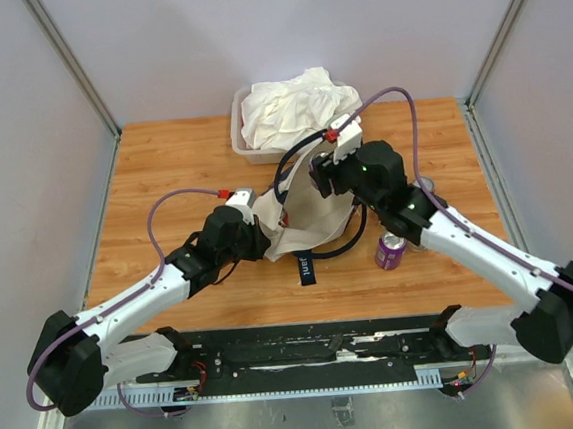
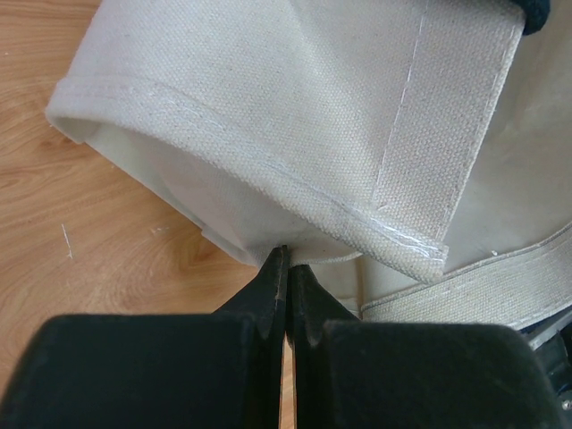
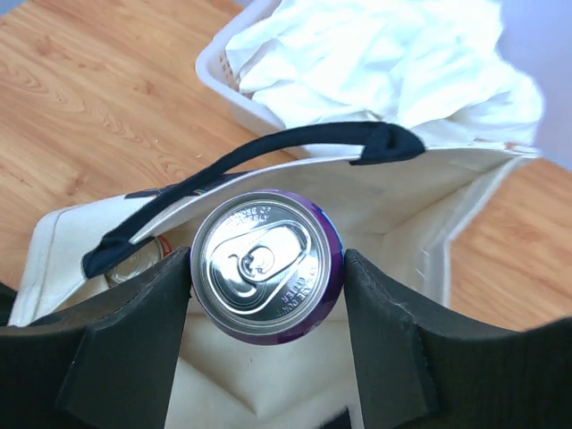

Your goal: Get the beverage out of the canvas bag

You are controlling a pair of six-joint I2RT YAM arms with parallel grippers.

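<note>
The cream canvas bag (image 1: 307, 218) lies open in the middle of the table with its navy handles (image 3: 268, 147) spread. My right gripper (image 1: 328, 176) is over the bag's mouth, shut on a purple beverage can (image 3: 268, 264) held tipped well over between its pads, above the bag's inside (image 3: 402, 206). A second can top (image 3: 134, 262) shows inside the bag under the handle. My left gripper (image 2: 286, 255) is at the bag's left side (image 2: 268, 116), jaws closed with the tips pinching a fold of the cloth.
A clear plastic tub (image 1: 241, 138) with a white cloth heap (image 1: 297, 103) stands behind the bag. Another purple can (image 1: 390, 251) stands on the table right of the bag, under my right arm. Bare wood lies to the left.
</note>
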